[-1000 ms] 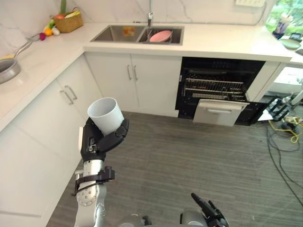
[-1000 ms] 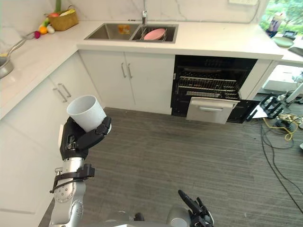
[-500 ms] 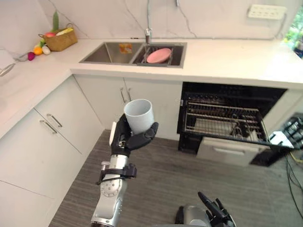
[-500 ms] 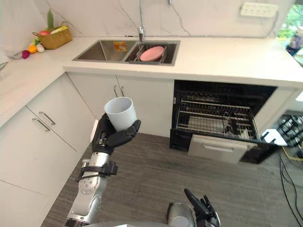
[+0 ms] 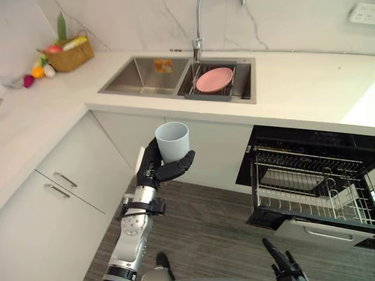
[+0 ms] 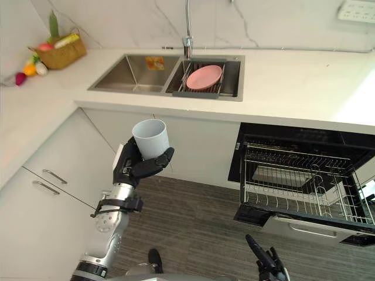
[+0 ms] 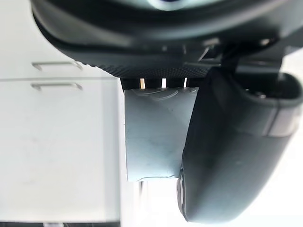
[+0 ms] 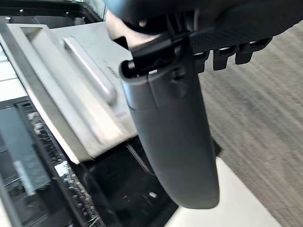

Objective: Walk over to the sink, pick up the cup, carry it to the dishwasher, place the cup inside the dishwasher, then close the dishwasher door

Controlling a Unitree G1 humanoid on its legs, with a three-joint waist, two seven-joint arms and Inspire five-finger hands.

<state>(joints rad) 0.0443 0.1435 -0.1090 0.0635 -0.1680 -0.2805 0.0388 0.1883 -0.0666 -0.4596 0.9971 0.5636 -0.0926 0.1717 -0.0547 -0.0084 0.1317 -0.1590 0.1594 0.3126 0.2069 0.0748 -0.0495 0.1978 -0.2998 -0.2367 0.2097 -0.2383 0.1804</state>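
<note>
Pale grey cup (image 5: 172, 140) (plain, tapered) upright, mouth up, gripped in left hand (image 5: 153, 171); dishwasher (image 5: 310, 136) standing open.

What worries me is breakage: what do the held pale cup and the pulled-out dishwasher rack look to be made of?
The pale blue-grey cup, held in the left hand with fingers curled round it, looks like matt plastic, possibly ceramic: opaque, even colour, thin rim, no gloss. The dishwasher's wire rack looks like metal: thin silver-grey rods in a grid.
</note>
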